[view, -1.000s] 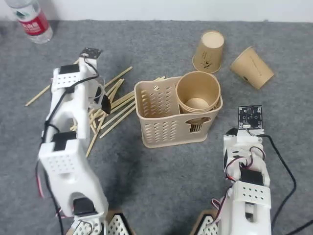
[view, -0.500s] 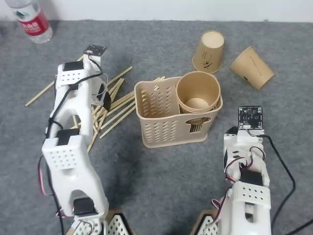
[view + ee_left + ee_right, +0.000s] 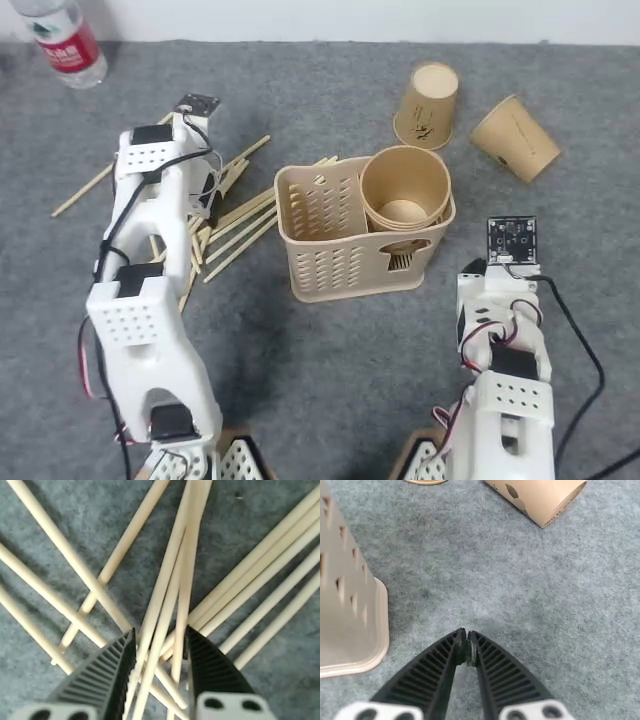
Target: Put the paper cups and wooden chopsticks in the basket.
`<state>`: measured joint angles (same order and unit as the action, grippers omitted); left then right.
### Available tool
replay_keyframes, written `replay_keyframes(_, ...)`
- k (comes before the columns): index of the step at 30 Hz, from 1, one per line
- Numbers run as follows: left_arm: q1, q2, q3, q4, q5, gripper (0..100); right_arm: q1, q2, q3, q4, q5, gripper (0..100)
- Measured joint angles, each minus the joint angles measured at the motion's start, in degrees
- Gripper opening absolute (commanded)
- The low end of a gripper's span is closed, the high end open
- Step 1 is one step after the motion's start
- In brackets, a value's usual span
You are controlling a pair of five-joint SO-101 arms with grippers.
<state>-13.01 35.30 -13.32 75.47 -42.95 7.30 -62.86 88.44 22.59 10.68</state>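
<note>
Wooden chopsticks [image 3: 240,212] lie in a loose pile on the grey carpet, left of the beige basket [image 3: 340,262]. My left gripper [image 3: 160,636] is down on the pile, open, with a few chopsticks [image 3: 176,595] between its jaws. Stacked paper cups [image 3: 405,188] stand in the basket's right compartment. Two more paper cups are behind the basket, one [image 3: 427,105] upside down close to it and one [image 3: 514,137] on its side further right. My right gripper [image 3: 466,639] is shut on nothing, low over bare carpet beside the basket's corner [image 3: 355,630], with a lying cup [image 3: 540,497] beyond it.
A plastic water bottle [image 3: 65,42] lies at the far left corner. A lone chopstick [image 3: 78,195] sticks out left of the pile. Open carpet lies in front of the basket and between the two arms.
The left arm swung slightly toward the basket and settled lower onto the chopstick pile. The right arm has not moved.
</note>
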Motion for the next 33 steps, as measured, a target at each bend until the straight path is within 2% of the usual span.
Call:
replay_keyframes(4, 0.62, 0.0, 0.0, 0.35, 0.0, 14, 0.0, 0.0, 0.0, 0.0, 0.0, 1.5)
replay_keyframes(9, 2.37, 0.0, 0.0, 2.2, 0.0, 7, 0.0, 0.0, 0.0, 0.0, 0.0, 1.5)
replay_keyframes(21, 3.52, 0.44, 0.09, 3.16, 0.0, 6, 0.0, 0.0, 0.0, 0.0, 0.0, 1.5)
replay_keyframes(24, 3.43, 0.44, 0.09, 3.96, -1.76, 1, 0.09, 0.0, 0.0, 0.0, 0.0, 1.5)
replay_keyframes(33, 4.48, 0.44, -2.29, 9.41, -4.48, 1, 0.0, 0.0, 0.0, 0.0, 0.0, 1.5)
